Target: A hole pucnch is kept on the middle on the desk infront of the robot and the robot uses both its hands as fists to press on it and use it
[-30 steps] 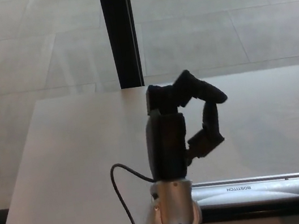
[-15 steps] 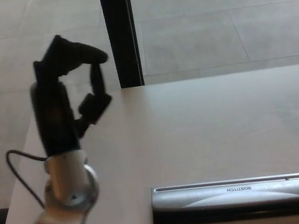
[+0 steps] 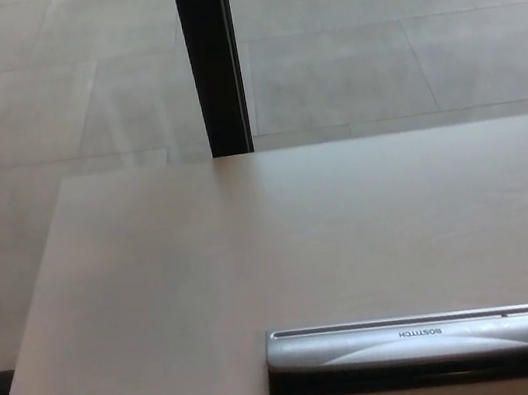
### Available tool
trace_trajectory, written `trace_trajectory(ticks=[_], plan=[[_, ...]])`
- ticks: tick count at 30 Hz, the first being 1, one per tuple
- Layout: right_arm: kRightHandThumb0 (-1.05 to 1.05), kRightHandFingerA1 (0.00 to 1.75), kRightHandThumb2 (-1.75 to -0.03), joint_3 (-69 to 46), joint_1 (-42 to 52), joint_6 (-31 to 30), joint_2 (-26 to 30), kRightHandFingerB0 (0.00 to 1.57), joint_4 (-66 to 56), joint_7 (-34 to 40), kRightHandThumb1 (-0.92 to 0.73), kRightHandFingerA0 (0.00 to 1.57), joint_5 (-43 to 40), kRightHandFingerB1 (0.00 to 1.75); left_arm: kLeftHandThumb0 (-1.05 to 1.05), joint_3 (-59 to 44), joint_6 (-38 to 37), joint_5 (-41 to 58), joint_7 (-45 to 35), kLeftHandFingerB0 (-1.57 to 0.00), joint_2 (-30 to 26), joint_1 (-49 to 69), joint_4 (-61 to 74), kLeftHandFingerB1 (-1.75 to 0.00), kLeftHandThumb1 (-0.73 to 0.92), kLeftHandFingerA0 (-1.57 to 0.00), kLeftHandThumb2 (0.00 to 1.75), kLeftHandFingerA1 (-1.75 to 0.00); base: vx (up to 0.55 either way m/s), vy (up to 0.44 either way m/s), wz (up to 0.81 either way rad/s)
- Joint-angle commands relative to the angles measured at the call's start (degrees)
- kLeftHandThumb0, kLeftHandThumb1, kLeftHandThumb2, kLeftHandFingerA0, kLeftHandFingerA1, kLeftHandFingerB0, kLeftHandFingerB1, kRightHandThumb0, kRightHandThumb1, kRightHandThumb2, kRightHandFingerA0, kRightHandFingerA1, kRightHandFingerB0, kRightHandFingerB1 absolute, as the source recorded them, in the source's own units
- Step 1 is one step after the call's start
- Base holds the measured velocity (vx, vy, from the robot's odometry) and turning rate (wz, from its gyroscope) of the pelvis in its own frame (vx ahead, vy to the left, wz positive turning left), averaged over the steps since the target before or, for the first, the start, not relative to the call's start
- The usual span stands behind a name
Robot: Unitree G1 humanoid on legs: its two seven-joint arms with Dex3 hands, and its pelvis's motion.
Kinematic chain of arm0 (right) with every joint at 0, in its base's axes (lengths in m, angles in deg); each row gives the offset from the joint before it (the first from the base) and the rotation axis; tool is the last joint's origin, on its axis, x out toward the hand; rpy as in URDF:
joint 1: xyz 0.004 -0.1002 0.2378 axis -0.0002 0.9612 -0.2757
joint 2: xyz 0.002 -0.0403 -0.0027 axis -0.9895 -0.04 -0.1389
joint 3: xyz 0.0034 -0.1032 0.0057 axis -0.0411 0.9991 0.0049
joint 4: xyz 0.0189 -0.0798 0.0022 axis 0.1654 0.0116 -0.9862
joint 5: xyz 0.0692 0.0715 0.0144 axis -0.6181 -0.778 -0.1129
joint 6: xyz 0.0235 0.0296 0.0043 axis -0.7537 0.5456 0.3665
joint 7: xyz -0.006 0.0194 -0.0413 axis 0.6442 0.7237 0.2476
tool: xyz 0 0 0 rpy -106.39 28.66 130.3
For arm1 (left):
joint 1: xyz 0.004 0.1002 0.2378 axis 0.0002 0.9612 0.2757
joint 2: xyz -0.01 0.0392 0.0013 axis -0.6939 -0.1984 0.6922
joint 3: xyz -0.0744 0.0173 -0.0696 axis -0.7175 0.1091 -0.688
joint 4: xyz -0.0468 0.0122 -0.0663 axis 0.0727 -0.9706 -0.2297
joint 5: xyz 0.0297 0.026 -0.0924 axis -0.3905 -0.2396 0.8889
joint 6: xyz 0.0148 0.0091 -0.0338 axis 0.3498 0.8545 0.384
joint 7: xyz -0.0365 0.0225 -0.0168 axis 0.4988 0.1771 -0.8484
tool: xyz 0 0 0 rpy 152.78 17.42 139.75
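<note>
A long silver hole punch [image 3: 424,337] with a black base lies flat on the pale wooden desk [image 3: 253,250], near the front edge and right of the middle. Its lever runs left to right and bears a small brand mark. Neither of my hands shows in the head view.
A black vertical post [image 3: 212,59] stands just behind the desk's far edge. Beyond it lies a tiled floor [image 3: 397,23]. The desk's left edge slants down toward the bottom left corner.
My left hand, raised over the punch a second ago, swung out to the left and has now left the picture. The right hand at the right edge is gone too. The punch has not moved.
</note>
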Motion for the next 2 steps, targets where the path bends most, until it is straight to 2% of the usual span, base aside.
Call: trace_trajectory(ticks=[1,2], plan=[[-0.52,0.93,-0.66,-11.6,3.3,-8.0,0.3,0.62,27.0,-3.7,-0.73,0.92,-12.0,0.6,-0.59,-19.3,6.6,10.9,-5.2,-0.92,-4.0,13.8,-23.9,-0.84,0.63,-1.07,0.82,-1.52,0.0,0.0,0.0],[-0.52,0.93,-0.66,-11.6,3.3,-8.0,0.3,0.62,27.0,-3.7,-0.73,0.92,-12.0,0.6,-0.59,-19.3,6.6,10.9,-5.2,-0.92,-4.0,13.8,-23.9,-0.84,0.63,-1.07,0.82,-1.52,0.0,0.0,0.0]])
